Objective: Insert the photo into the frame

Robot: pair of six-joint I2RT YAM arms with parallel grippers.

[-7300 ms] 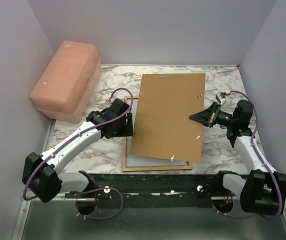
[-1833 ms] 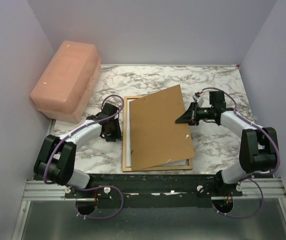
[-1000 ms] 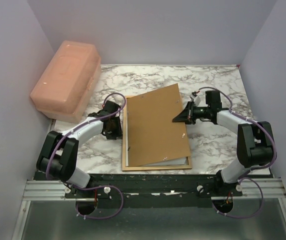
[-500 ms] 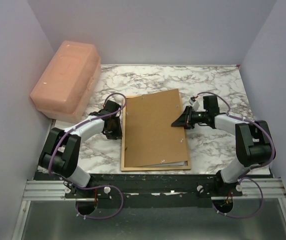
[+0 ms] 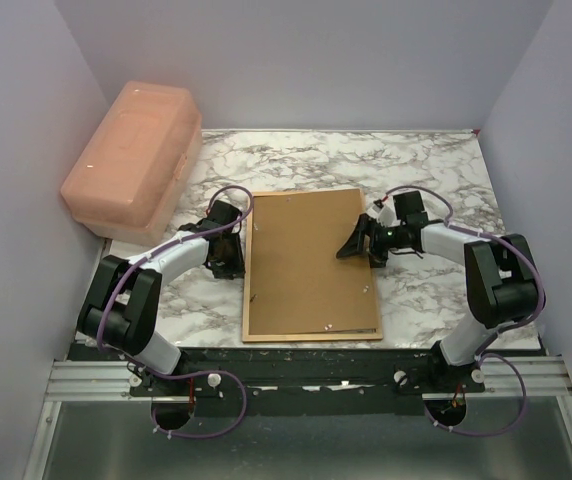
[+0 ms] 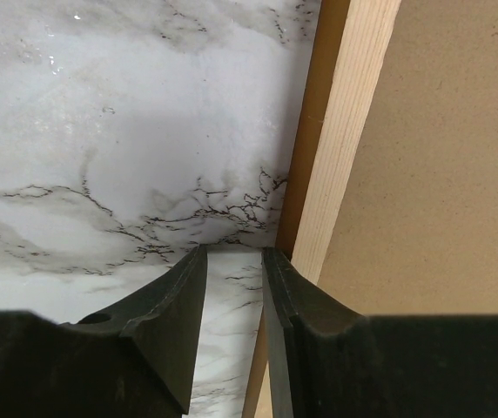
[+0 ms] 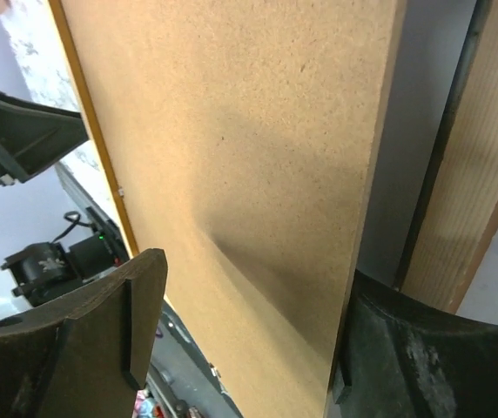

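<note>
The frame (image 5: 247,300) lies flat on the marble table, its orange-brown rim showing along the left and near sides. A plain brown backing board (image 5: 306,262) lies on it and hides the photo. My right gripper (image 5: 354,243) is at the board's right edge. Its jaws stand wide open around that edge (image 7: 253,287) without clamping it. My left gripper (image 5: 230,262) hovers just outside the frame's left rail (image 6: 345,148). Its fingers (image 6: 188,296) are a little apart, and only marble shows between them (image 6: 234,257).
A pink plastic box (image 5: 131,160) stands at the back left, against the left wall. Grey walls close in the table on three sides. Bare marble (image 5: 406,160) lies behind the frame and to its right. A black rail (image 5: 306,360) runs along the near edge.
The backing board, tilted up on its right side a second ago, has come down almost flat onto the frame. My right gripper went from shut on its edge to open. The left gripper came down and partly closed.
</note>
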